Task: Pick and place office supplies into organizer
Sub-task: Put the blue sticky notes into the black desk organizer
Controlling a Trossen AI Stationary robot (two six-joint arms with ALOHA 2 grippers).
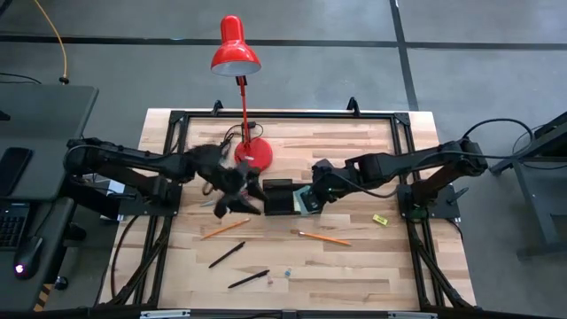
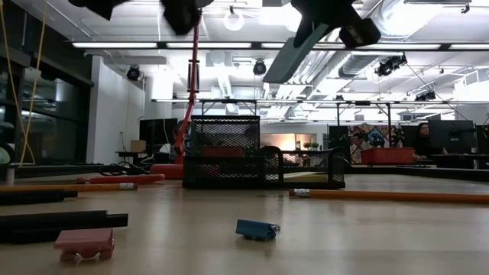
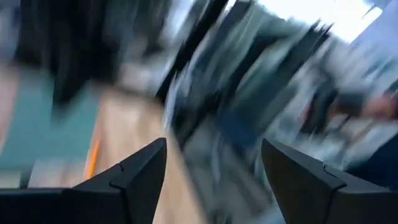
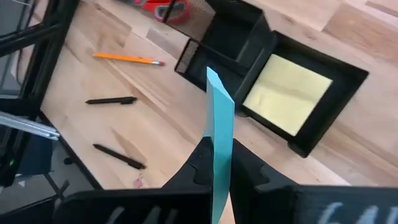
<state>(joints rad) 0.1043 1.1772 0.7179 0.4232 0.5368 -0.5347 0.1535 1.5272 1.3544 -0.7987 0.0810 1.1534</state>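
Right gripper is pinching the teal pad edge-up, organizer lying upper right; left gripper is gaping, empty.

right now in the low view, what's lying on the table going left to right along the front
pink clip → blue clip → orange pencil, with the black mesh organizer standing farther back between them.
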